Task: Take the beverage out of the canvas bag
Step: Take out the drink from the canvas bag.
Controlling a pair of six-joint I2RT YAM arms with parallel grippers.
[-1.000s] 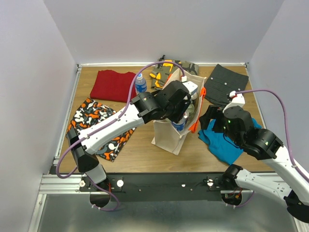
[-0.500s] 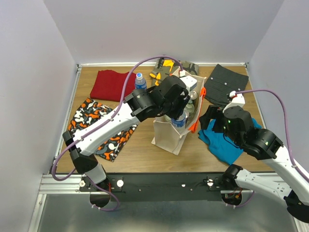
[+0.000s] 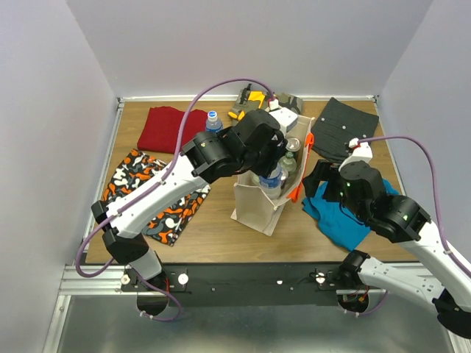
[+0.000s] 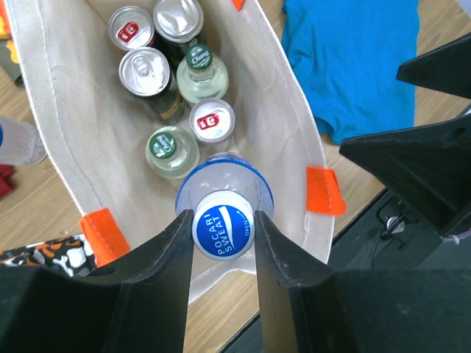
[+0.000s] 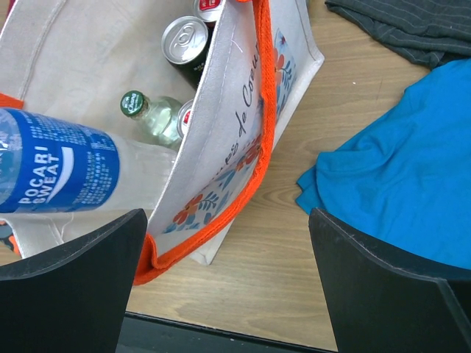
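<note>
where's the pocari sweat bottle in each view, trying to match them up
top external: pocari sweat bottle at centre, in the mouth of the canvas bag.
left wrist: low centre, seen cap-on, cap pinched by the left hand, over the bag's cans.
right wrist: left edge, blue label sideways, over the bag's opening.
shared landmark: the bag's orange handle.

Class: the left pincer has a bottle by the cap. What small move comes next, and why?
Probably lift straight up: the left pincer holds the bottle by its cap, but its lower body is inside the canvas bag, close beside cans.
</note>
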